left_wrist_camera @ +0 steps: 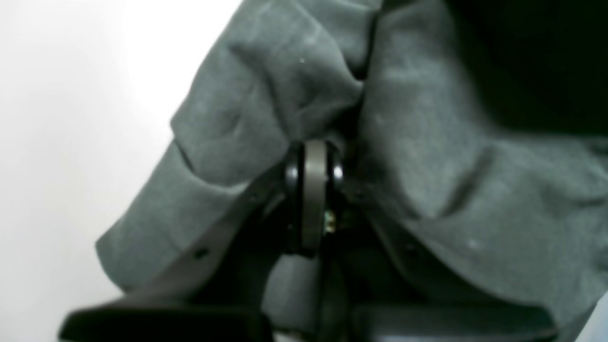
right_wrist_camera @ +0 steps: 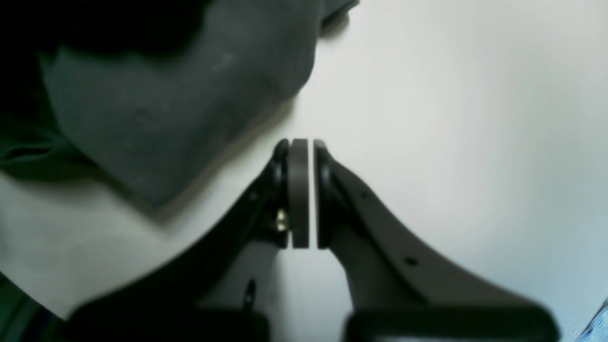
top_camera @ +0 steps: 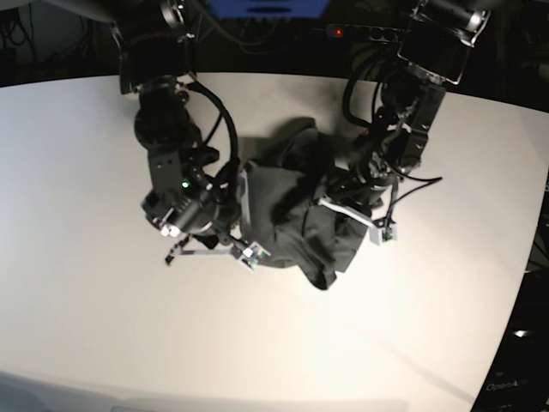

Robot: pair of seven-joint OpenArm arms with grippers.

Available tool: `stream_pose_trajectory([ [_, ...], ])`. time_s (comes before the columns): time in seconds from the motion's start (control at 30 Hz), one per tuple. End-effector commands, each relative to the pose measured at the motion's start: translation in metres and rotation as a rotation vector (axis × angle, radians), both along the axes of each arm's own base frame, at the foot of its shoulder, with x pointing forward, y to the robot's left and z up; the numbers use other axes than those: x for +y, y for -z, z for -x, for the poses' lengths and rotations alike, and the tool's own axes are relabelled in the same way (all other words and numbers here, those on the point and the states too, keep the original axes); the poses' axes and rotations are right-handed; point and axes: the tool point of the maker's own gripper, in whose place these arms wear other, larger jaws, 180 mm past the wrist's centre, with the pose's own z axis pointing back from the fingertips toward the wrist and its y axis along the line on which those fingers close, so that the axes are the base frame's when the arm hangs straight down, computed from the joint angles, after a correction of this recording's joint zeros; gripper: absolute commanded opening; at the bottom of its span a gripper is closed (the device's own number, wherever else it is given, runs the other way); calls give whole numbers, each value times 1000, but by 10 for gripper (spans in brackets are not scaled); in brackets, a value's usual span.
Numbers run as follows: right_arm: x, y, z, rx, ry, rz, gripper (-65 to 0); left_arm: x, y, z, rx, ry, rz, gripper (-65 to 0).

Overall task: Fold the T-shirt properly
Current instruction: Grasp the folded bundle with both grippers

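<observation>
Grey T-shirt (left_wrist_camera: 266,95) — pinched by left pincer (left_wrist_camera: 313,156).

Under me lies a white table (top_camera: 103,326), plain and smooth. Behind its far edge I see dark clutter, a blue box (top_camera: 268,8) and a small red light (top_camera: 339,32).

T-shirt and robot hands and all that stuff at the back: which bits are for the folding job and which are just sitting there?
For the job:
- T-shirt, crumpled on the table
- left gripper, shut on the T-shirt
- right gripper, shut on nothing, beside the cloth

Just there:
- white table
- cables and dark equipment along the back edge
</observation>
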Motion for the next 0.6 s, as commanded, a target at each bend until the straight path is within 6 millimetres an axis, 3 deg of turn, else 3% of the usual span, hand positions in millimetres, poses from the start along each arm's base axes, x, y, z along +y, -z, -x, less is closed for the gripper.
stream_pose_trajectory([
  [0.0, 6, -6, -2, -18, 1, -22, -644, 23, 59, 86, 361, -58, -72, -623],
  [0.23, 13, 7, 17, 11, -38, -21, -644, -9, 63, 95, 378, 22, -59, -623],
  [0.4, 31, -10, 30, -44, -112, -26, -644, -9, 64, 97, 381, 22, -59, -623],
  [0.57, 55, -13, 39, -57, -198, -40, -644, -4, 65, 99, 386, 21, -69, -623],
])
